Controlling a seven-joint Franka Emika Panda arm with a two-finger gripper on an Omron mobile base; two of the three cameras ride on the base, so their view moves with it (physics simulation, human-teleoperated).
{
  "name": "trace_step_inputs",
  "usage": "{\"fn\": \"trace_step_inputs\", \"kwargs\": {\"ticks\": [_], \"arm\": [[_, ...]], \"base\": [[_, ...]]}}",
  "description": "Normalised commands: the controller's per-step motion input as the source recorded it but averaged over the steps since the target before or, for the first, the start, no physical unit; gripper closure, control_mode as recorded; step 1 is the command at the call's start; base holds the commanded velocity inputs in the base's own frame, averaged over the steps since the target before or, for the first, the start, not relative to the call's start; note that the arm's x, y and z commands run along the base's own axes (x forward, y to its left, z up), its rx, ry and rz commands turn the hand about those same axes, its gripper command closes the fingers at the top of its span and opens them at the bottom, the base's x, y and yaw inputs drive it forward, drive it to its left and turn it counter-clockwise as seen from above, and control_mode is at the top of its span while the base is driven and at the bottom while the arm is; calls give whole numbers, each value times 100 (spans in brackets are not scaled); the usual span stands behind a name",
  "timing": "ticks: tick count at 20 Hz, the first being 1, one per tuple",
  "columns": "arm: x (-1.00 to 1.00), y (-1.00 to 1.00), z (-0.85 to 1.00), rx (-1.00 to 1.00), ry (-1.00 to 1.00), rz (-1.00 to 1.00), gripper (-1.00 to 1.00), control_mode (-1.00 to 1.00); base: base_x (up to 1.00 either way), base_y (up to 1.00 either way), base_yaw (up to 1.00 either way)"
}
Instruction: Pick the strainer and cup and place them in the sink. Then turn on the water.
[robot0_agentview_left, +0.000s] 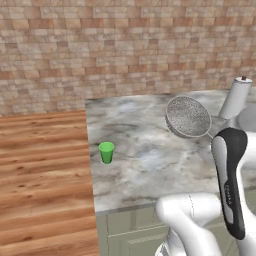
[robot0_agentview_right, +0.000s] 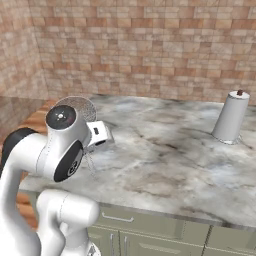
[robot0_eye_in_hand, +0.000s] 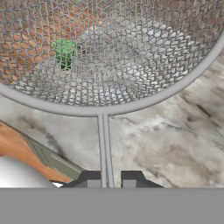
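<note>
**Strainer up in the air, cup still on the counter**

Closest thing first: the gripper (robot0_eye_in_hand: 111, 183) has its two tips pinched tight on the thin wire handle of the strainer (robot0_agentview_left: 188, 117), so the mesh bowl hangs lifted above the marble counter (robot0_agentview_left: 150, 160). Through the mesh in the hand view there's a green blur, pretty sure that's the cup (robot0_agentview_left: 106, 152). It stands upright near the counter's left edge, well apart from the strainer. Farther back on the right sits a white paper towel roll (robot0_agentview_right: 231, 118) in front of the brick wall (robot0_agentview_right: 150, 45)
</note>
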Motion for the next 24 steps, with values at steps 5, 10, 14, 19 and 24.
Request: {"fn": "trace_step_inputs", "kwargs": {"ticks": [5,10,14,19,24], "arm": [[44,6,12,0,14,-4,100,-100],[16,-2,8,0,11,-1,100,-100],[0,-2,0,0,2,0,100,-100],[0,0,0,0,1,0,100,-100],[25,0,6,0,18,0,100,-100]], "base": [[0,0,0],[0,0,0],[0,0,0],[0,0,0],[0,0,0]]}}
